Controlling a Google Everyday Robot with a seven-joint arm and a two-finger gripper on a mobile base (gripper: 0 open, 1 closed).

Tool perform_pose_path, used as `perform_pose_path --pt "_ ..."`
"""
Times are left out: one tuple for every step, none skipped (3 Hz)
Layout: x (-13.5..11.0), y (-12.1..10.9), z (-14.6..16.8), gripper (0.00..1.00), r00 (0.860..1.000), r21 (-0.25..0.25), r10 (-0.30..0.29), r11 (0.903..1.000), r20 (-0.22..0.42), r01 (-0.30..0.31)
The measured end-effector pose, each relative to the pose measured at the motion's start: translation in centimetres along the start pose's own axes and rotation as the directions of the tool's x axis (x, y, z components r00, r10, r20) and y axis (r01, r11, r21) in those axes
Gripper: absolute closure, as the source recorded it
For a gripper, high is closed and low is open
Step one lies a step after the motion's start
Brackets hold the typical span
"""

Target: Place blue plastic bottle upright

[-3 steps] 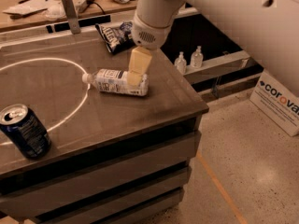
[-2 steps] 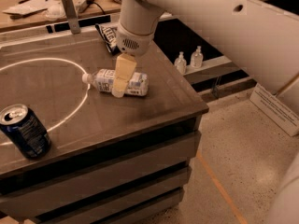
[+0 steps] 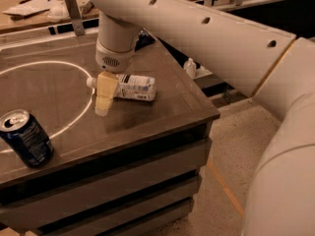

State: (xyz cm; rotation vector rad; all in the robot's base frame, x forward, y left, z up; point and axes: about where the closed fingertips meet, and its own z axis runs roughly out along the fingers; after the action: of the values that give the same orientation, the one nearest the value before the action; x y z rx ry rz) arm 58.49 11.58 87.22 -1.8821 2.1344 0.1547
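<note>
The blue plastic bottle point(image 3: 134, 87) lies on its side on the dark table point(image 3: 162, 117), with its white cap point(image 3: 90, 82) pointing left and its white label facing up. My gripper point(image 3: 104, 96) hangs from the white arm point(image 3: 197, 28) and is down at the bottle's neck end, in front of it and covering the part between cap and label. Its cream tip is above the tabletop just in front of the bottle.
A dark blue soda can point(image 3: 27, 137) stands upright at the front left. A white circle line point(image 3: 74, 122) is marked on the table. A small clear pump bottle point(image 3: 189, 67) sits on a lower shelf to the right, past the table's edge. A metal post point(image 3: 74, 14) stands at the back.
My gripper has moved left along the bottle, from its middle to its neck end near the cap. The bottle still lies on its side in the same place.
</note>
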Motion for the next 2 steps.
perform_pose_path --pt "-1.49 -0.03 1.49 0.14 1.000 -0.024 -0.027 0.9993 0.012 0.028" --pt "-1.52 -0.19 2.36 0.37 0.998 -0.062 -0.054 0.9965 0.035 0.056"
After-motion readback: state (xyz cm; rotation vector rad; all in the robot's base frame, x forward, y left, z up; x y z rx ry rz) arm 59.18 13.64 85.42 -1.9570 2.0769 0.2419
